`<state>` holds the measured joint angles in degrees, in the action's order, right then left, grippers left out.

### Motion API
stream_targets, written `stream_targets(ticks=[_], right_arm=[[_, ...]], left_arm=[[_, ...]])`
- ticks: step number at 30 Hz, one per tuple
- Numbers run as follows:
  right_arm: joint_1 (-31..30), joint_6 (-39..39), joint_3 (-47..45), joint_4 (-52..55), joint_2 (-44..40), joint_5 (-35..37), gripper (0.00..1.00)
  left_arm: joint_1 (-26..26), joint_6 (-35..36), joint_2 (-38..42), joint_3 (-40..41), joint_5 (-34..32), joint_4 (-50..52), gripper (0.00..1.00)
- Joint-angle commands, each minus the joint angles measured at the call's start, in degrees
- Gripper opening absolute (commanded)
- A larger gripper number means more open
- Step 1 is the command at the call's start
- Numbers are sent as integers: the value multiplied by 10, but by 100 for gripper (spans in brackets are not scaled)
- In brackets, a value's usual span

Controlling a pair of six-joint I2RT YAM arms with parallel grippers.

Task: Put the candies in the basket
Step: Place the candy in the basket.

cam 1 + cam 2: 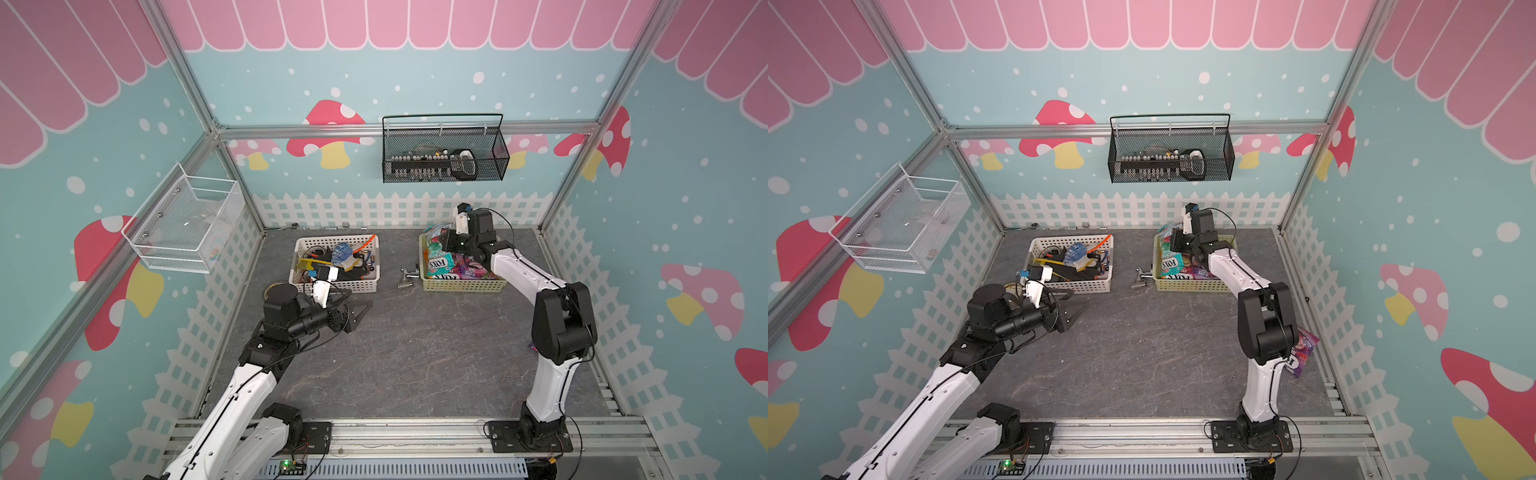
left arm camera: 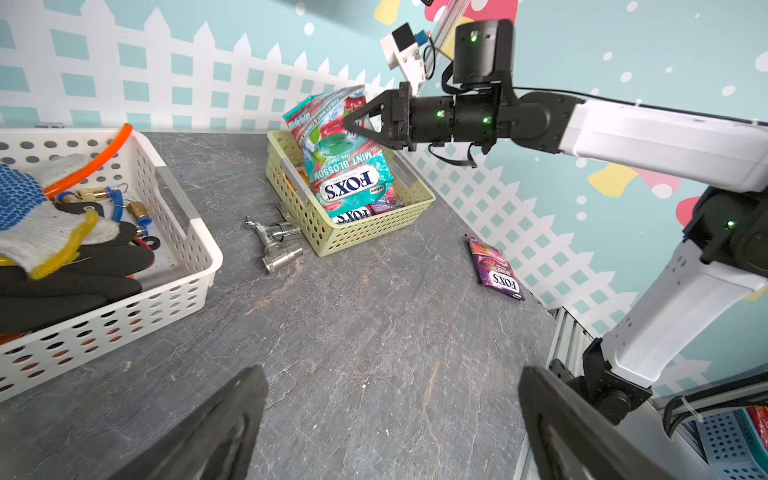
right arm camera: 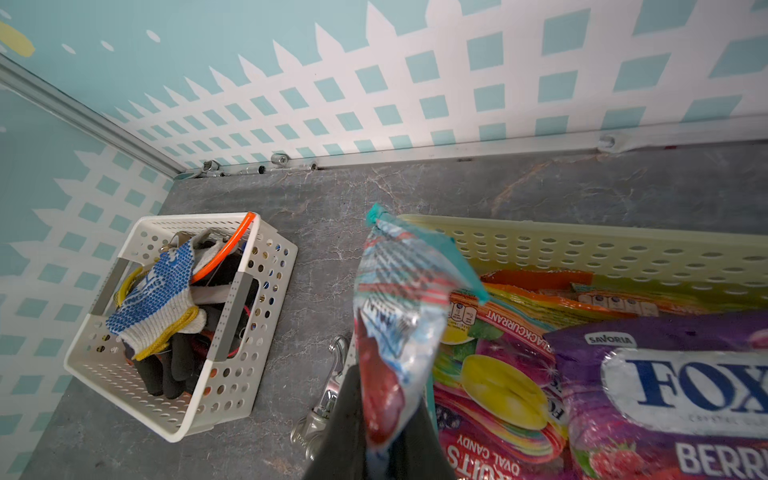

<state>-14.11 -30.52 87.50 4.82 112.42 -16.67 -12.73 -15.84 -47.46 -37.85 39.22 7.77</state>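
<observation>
My right gripper (image 2: 352, 124) (image 1: 443, 241) (image 3: 382, 432) is shut on the top of a teal mint candy bag (image 2: 347, 166) (image 3: 399, 291). The bag hangs above the pale yellow-green basket (image 2: 365, 232) (image 1: 461, 285) (image 1: 1187, 285) (image 3: 582, 249), with its lower end down among the bags inside. An orange-pink fruit bag (image 3: 498, 374) and a purple berry bag (image 3: 665, 395) lie in the basket. Another purple bag (image 2: 496, 268) (image 1: 1304, 351) lies flat on the table by the right wall. My left gripper (image 2: 392, 372) (image 1: 361, 311) (image 1: 1075, 309) hovers open over bare table, holding nothing.
A white perforated basket (image 1: 332, 287) (image 2: 183, 266) of gloves, hose and fittings stands left of the yellow-green one. A metal tap fitting (image 2: 276, 243) (image 1: 407, 276) lies between them. A black wire basket (image 1: 444, 153) hangs on the back wall, a white one (image 1: 187, 224) on the left wall.
</observation>
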Motion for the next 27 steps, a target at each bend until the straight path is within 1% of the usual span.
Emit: stream_targets(ticks=[1,4,7,10,13,17,24,27], right_arm=[[14,-51,-5,-51,24,-69,0],[28,-71,-15,-59,41,-79,9],[36,-74,-19,-59,53,-75,24],[42,-66,-20,-54,56,-66,35],[45,-66,-21,-49,56,-63,42],[44,-61,-33,-45,36,-31,43],[45,-48,-60,-8,-13,88,44],[48,-38,-54,9,-9,103,42]], left_arm=[[6,6,4,7,-5,-12,99],[9,5,0,6,1,-12,99],[15,4,-4,6,6,-11,99],[20,3,-6,6,14,-13,99],[25,0,-6,6,15,-14,99],[28,-2,-10,6,17,-14,99],[31,-4,-13,7,18,-14,99],[31,-4,-12,7,16,-14,99]])
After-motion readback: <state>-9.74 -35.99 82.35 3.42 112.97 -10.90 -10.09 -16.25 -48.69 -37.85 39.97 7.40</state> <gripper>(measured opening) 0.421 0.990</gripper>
